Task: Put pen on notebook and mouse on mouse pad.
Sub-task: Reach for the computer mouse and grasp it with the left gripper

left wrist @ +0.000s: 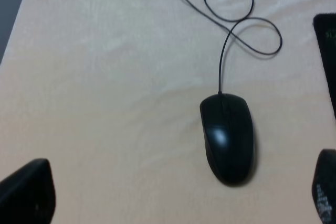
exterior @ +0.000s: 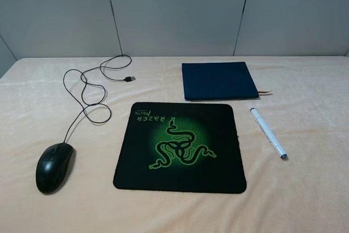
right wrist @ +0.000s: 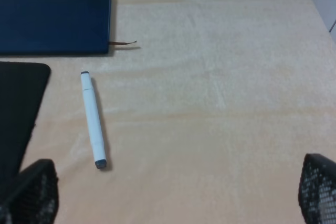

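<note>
White pen point(exterior: 268, 133) lies on the peach-covered bench point(exterior: 305, 200), just right of the mouse pad point(exterior: 180, 145) and in front of the navy notebook point(exterior: 219, 80), touching neither. The black mouse point(exterior: 53, 166) sits on the bench left of the pad, well apart from it. The left gripper point(left wrist: 176, 198) faces the mouse and the right gripper point(right wrist: 174, 192) faces the pen; both stand wide open, holding nothing.
</note>
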Available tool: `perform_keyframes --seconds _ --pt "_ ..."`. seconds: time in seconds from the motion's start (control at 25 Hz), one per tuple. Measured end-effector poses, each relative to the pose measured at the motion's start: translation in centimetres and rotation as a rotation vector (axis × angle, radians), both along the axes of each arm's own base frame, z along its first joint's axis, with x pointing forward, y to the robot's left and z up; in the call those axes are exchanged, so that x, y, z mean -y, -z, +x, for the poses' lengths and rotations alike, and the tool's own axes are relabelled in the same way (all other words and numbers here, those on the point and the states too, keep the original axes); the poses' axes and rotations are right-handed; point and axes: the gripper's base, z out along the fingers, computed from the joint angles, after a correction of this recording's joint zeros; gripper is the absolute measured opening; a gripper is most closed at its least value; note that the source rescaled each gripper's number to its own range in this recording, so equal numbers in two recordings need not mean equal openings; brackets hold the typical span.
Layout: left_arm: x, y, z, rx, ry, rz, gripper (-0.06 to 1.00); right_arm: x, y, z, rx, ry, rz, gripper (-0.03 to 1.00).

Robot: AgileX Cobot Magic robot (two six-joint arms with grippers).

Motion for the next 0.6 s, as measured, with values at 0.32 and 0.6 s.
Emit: perform_keyframes --seconds 0.32,0.6 --pt "0.0 -2.9 4.7 -0.192 0.0 0.0 0.96 0.0 0.0 0.0 0.0 0.0 0.0 1.0" --pt "0.0 -1.7 9.5 -0.415 -0.018 -0.015 0.99 0.0 0.0 0.0 0.0 0.0 0.0 1.0"
